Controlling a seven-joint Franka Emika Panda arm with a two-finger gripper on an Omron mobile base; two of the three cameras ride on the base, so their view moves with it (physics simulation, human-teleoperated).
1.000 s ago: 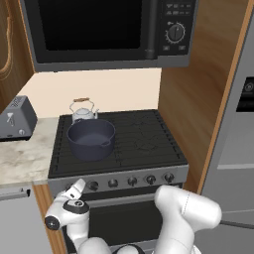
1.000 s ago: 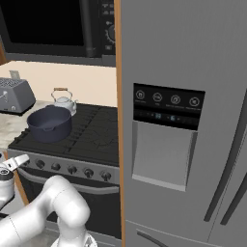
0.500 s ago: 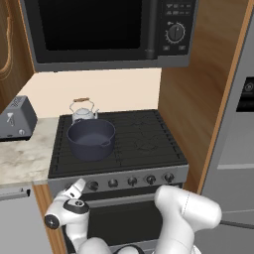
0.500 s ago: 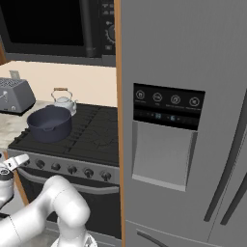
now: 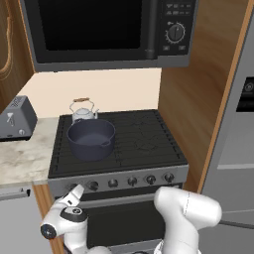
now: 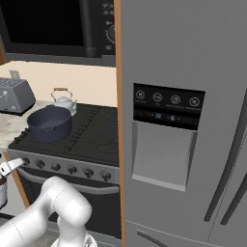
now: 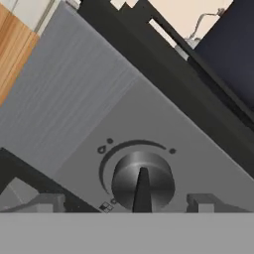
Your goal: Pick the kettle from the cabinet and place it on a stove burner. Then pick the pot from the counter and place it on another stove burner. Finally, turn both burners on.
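Observation:
The silver kettle stands on the rear left stove burner. In front of it, the wide dark pot sits on the front left burner. My gripper is low at the range's front panel, at the leftmost knob. It is open, with one fingertip on each side of the knob and a gap to it. In the hand view the pot and the kettle's wire handle show beyond the panel. A strip of the wood cabinet shows at the far left.
A row of knobs runs along the range front. A grey toaster sits on the marble counter. The black microwave hangs above the stove. A wood panel and the grey fridge close off the right.
My gripper's fingers have spread wider at the leftmost knob. The arm has moved slightly; the kettle and the pot have stayed where they were.

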